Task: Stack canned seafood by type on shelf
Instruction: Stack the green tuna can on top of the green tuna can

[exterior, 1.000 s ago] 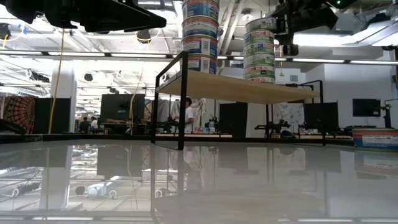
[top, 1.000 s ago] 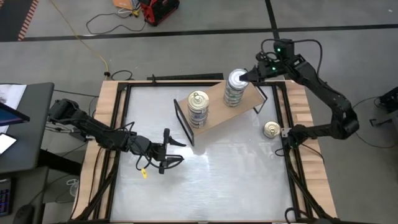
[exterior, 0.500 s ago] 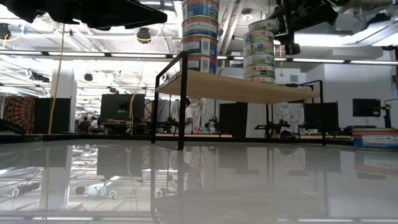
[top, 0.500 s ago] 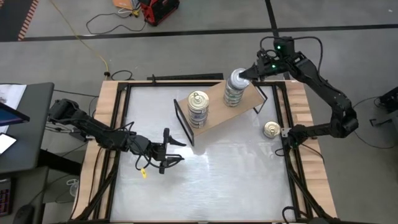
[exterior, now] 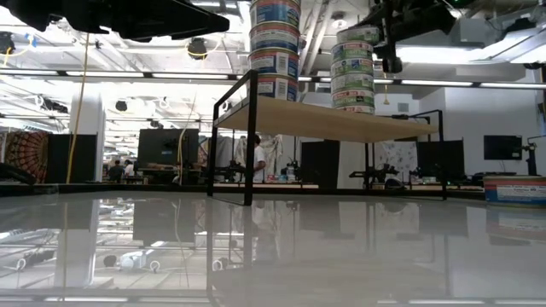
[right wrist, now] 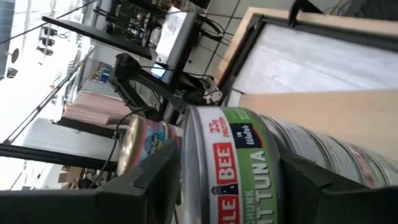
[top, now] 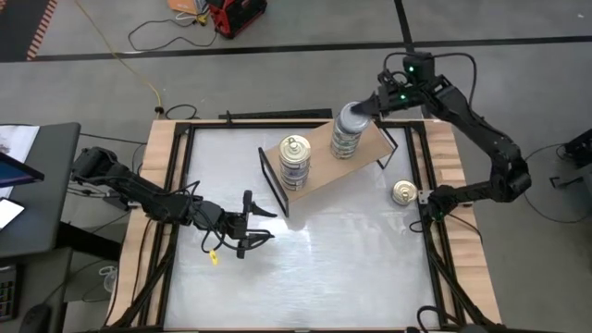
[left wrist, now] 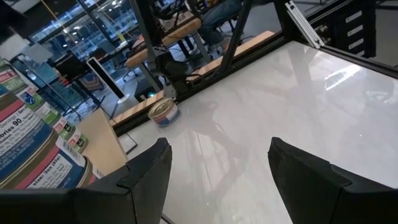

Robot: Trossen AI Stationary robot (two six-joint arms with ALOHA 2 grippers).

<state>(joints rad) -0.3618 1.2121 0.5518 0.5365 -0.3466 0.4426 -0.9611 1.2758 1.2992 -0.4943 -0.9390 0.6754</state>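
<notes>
The shelf (top: 319,148), a tan board on a black frame, stands slantwise at the table's far middle. It bears two stacks of canned seafood. The left stack (top: 294,159) has blue-labelled tins and a gold lid on top. The right stack (top: 346,137) has green-labelled tins. My right gripper (top: 357,109) is shut on the right stack's top tin (right wrist: 233,158). One more tin (top: 404,192) rests on its base by the table's right edge. My left gripper (top: 264,226) hovers open over the table's left half, nothing between its fingers (left wrist: 146,177). My right gripper pinches the top tin across its height (right wrist: 193,168) between its two fingers, one on the lid and one at the base. The fingers come nearly level from the table's far right. The tin sits slightly tilted at the top of the stack (exterior: 355,36); whether it is lifted clear, I cannot tell.
Black rails and wooden borders (top: 166,166) frame the white tabletop. A small yellow tag (top: 213,259) lies near my left gripper. Bare tabletop (top: 342,259) spreads before the shelf toward the near edge.
My right gripper has risen a little and edged toward the table's left with the top tin, which has tilted slightly on the stack.
</notes>
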